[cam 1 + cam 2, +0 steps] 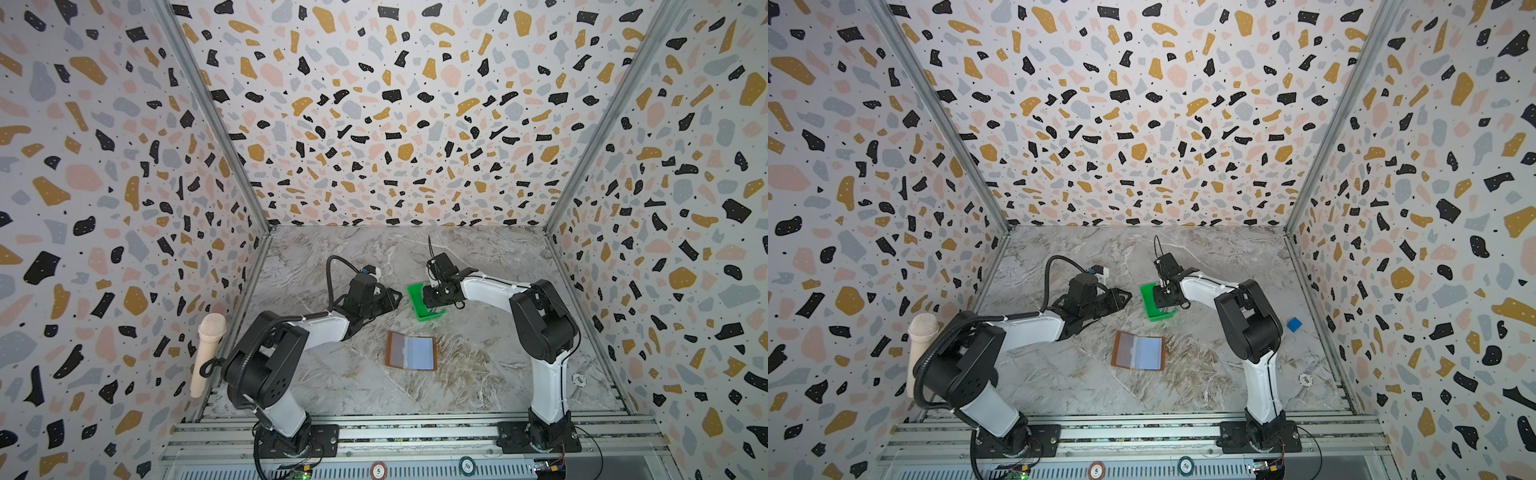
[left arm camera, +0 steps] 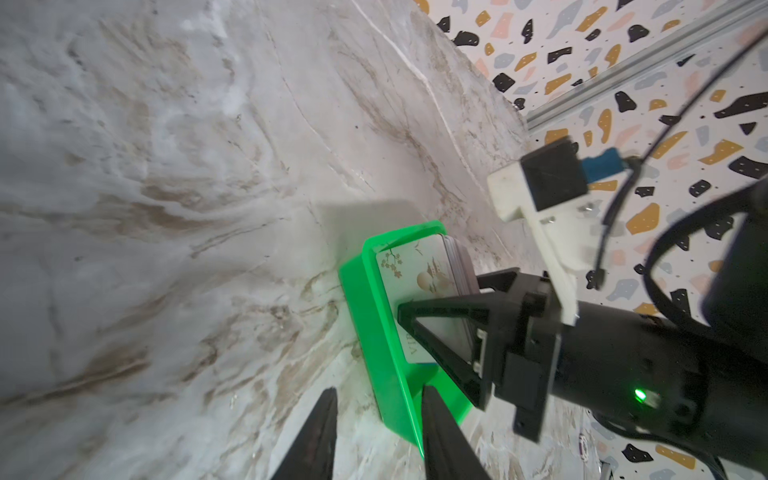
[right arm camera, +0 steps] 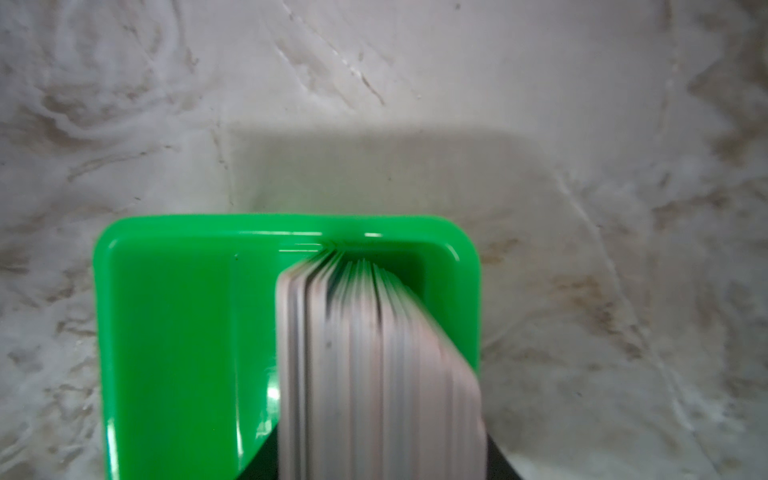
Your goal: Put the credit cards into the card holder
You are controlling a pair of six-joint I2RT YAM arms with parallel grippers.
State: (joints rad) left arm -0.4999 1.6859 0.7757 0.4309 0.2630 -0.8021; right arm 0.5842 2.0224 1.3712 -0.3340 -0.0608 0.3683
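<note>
1. Closest of all, on the metal rail in front of the worktop's front edge, lie two round chips. One chip (image 1: 378,471) says "5". The other chip (image 1: 467,464) says "50".
2. The card holder (image 1: 411,351) lies open and flat in the middle of the worktop, a bit toward the front edge. Its clear sleeves face up, so a card can slide in. I see no card in it, so I think the job has only just begun.
3. The left gripper (image 1: 395,297) waits just beside the green tray (image 3: 166,332). Its jaws are apart and hold nothing. It may be there to keep the tray from sliding. I cannot tell if it touches the tray.
4. The tray sits past the card holder, toward the back edge. The credit cards (image 3: 374,374) stand on their thin edges inside it, packed together. That leaves their top edges free to be pinched from above.
5. The right gripper (image 1: 432,306) reaches down into the tray. Its jaws hug the stack of cards, one on each side.
6. The front card is white with a flower branch and a gold picture. Its letters may say "VISA", but they are too blurry to be sure.
</note>
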